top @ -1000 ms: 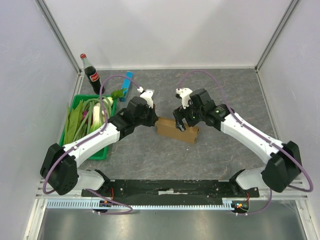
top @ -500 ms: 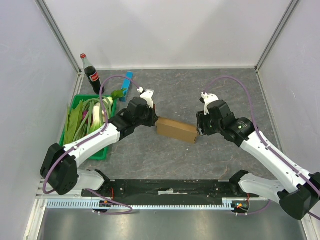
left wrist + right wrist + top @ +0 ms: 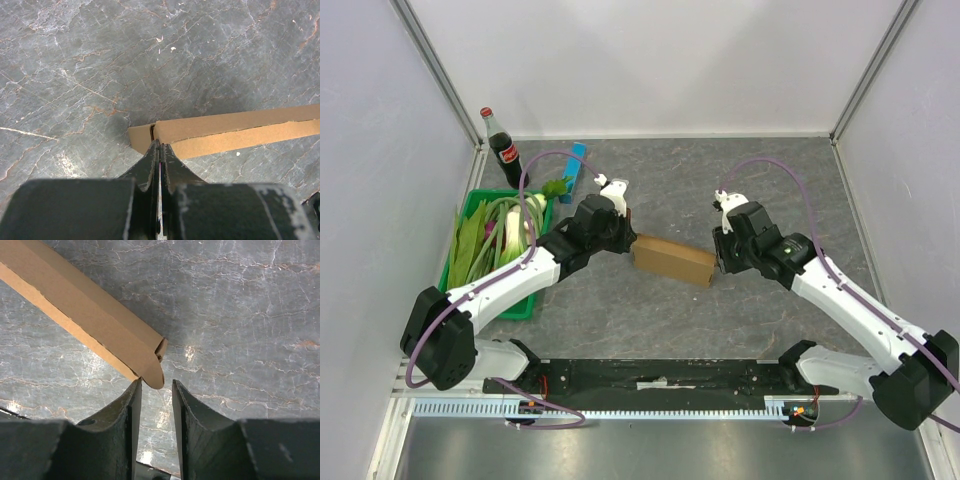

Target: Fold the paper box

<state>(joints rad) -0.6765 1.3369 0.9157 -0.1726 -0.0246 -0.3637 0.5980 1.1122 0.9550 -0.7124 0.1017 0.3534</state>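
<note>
Paper box [image 3: 670, 258] seemingly pinched by left tool [image 3: 160, 146].

Middle of the surface [image 3: 790, 175] is barred: the paper box [image 3: 672, 259] lies slantwise, the left gripper [image 3: 628, 240] with jaws pinched on its left end, the right gripper [image 3: 717, 265] with jaws apart at its right-end flap. Left side crowded: green tray [image 3: 512, 310] of greens, with the bottle [image 3: 505, 152] and blue bar [image 3: 577, 162] beyond it. Passage is open behind the box toward the far wall, along the right side, and in front.

Overhead view; two close wrist views of the paper box [image 3: 670, 260]
</note>
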